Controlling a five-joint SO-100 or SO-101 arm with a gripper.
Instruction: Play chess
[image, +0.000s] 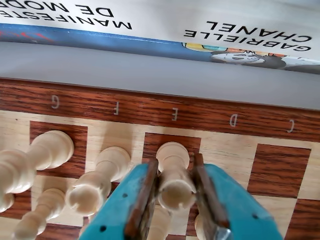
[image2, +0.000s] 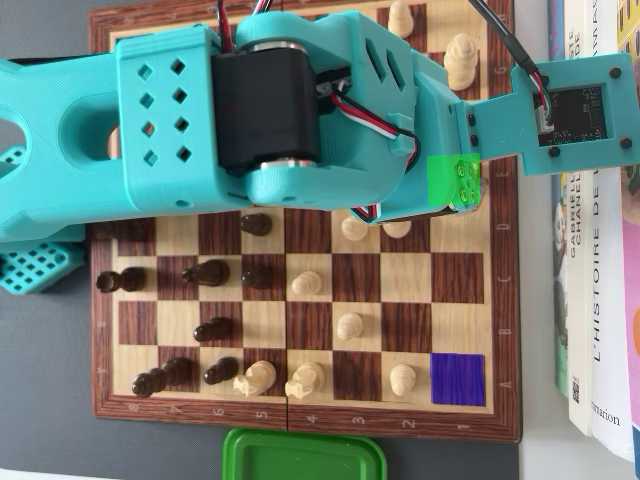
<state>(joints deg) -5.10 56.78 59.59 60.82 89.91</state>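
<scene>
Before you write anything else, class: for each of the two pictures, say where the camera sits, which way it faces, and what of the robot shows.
Wrist view: rides just behind the gripper, looking forward and down along the fingers to the chessboard edge and the books; only the fingers, around a white piece, show.
Overhead view: fixed above, looking straight down on the chessboard; the teal arm covers its upper half.
Shared: board, white pieces, books.

white pieces (image: 95, 185) crowd left, squares (image: 277, 165) right open
</scene>
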